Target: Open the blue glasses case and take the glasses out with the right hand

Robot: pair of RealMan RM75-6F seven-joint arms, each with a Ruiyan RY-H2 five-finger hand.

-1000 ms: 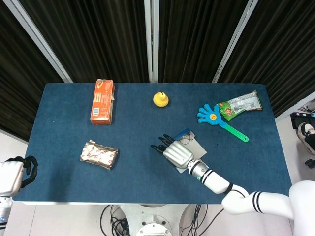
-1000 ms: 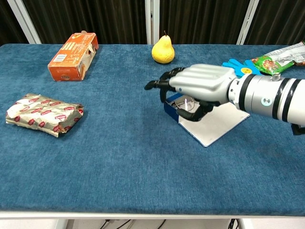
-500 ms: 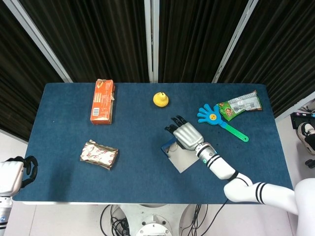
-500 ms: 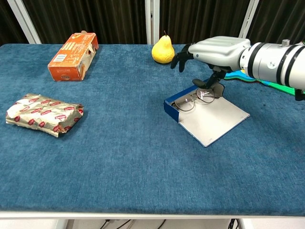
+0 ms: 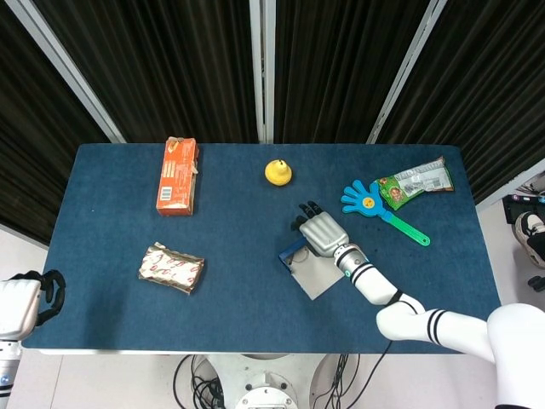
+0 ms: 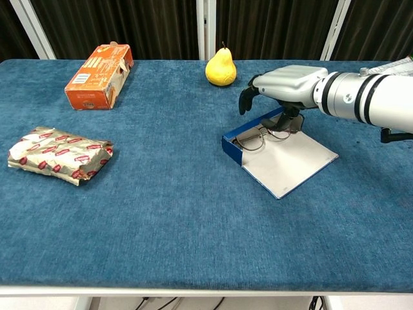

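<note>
One open case (image 6: 279, 157), one glasses (image 6: 256, 137)

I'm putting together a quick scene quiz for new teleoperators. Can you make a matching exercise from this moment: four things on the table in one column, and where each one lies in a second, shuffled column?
Things:
1. pear
2. orange box
3. glasses
4. gold-wrapped packet

Places:
A. in the opened blue glasses case, under the right hand
B. far left part of the table, lying on its side
C. near left part of the table
D. far edge, about the middle

Pairs: 1-D, 2-B, 3-A, 4-C
</note>
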